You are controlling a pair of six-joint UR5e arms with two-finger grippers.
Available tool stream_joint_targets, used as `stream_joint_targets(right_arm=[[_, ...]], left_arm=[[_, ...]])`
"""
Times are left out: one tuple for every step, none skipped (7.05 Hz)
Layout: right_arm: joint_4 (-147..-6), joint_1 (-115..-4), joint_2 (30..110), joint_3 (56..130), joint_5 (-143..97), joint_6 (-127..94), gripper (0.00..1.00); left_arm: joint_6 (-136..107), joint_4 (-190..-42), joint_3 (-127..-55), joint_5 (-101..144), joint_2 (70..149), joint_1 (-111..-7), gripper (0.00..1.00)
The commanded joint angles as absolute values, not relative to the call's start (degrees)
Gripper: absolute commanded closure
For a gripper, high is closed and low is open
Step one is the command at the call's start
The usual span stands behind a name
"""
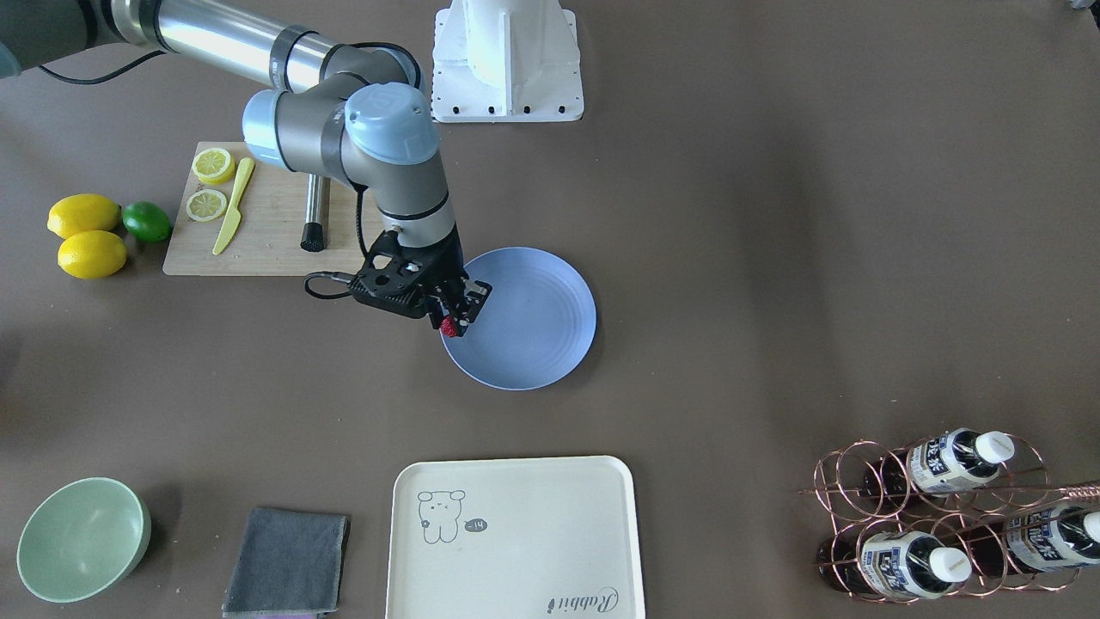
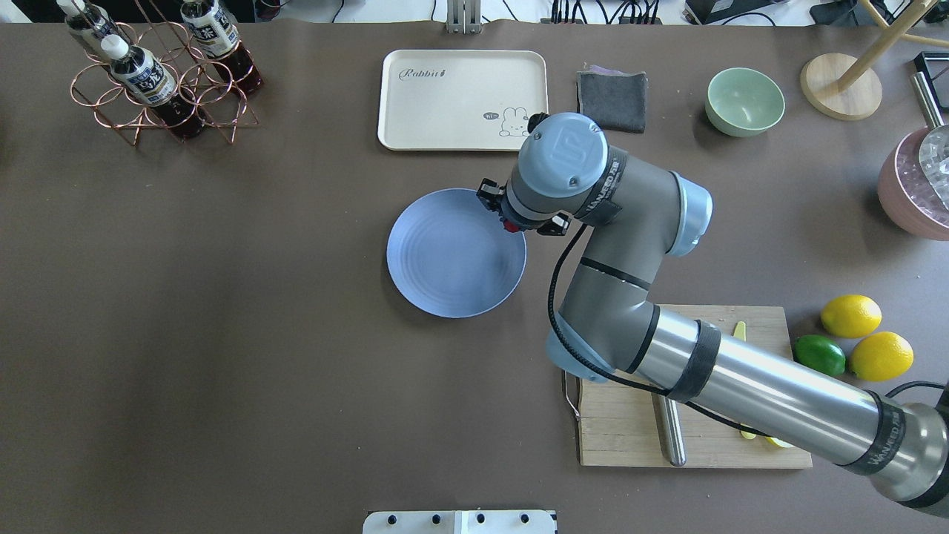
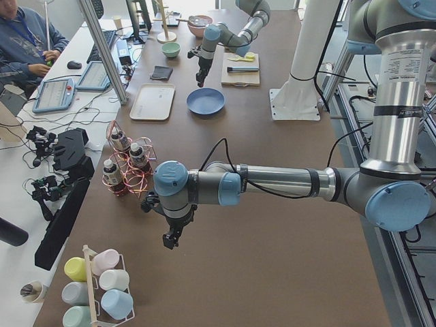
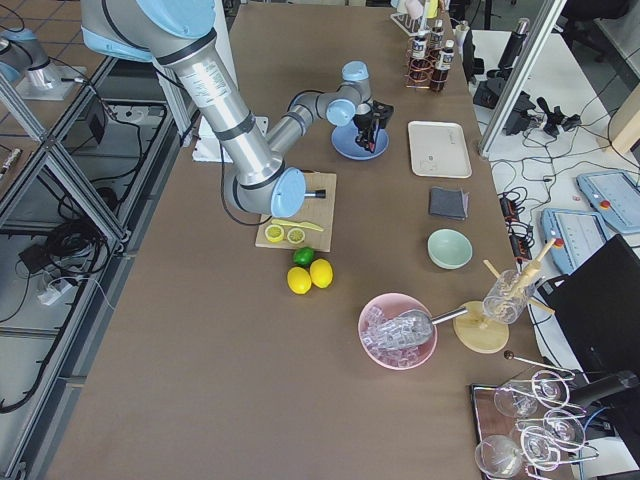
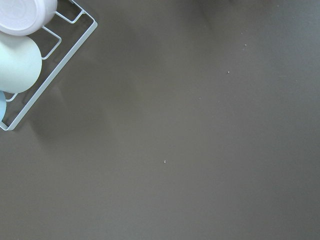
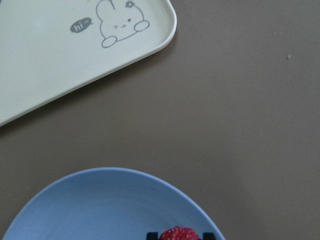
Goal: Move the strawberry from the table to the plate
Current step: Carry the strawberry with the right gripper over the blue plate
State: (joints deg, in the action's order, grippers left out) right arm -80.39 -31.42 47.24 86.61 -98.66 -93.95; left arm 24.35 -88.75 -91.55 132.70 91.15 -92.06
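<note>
The small red strawberry [image 1: 448, 326] sits between the fingertips of my right gripper [image 1: 450, 323], which is shut on it just over the rim of the blue plate [image 1: 533, 322]. From overhead, the strawberry [image 2: 511, 225] shows under the wrist at the plate's [image 2: 452, 259] right edge. The right wrist view has the strawberry [image 6: 179, 234] at its bottom edge, above the plate [image 6: 110, 210]. My left gripper [image 3: 170, 240] hangs over the bare grey-brown table [image 1: 730, 215] far from the plate; I cannot tell whether it is open.
A wooden cutting board [image 1: 266, 232] with lemon slices, a yellow knife and a steel tool lies behind the right arm. Two lemons [image 1: 86, 232] and a lime [image 1: 146, 221] lie beside it. A cream tray [image 1: 516, 537], green bowl [image 1: 82, 537], grey cloth [image 1: 286, 560] and bottle rack [image 1: 945, 516] line the far side.
</note>
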Motion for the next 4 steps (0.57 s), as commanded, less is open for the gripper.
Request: stream_joint_targets(right_arm=[[-81.12, -27.08, 43.35, 83.08, -94.23, -97.81, 1.00], [-80.78, -26.64, 41.94, 80.45, -94.13, -97.82, 1.00], [-80.77, -26.28, 41.75, 80.25, -93.35, -97.82, 1.00], [-80.77, -26.02, 41.75, 80.24, -93.34, -97.74, 1.00]], left_arm=[[24.35, -88.68, -91.49, 132.71, 91.06, -92.11, 0.02], [24.43, -88.68, -91.67, 132.80, 91.05, -92.11, 0.02], [24.43, -88.59, -91.58, 132.80, 91.05, -92.11, 0.02], [24.43, -88.59, -91.67, 132.80, 91.05, -92.11, 0.02]])
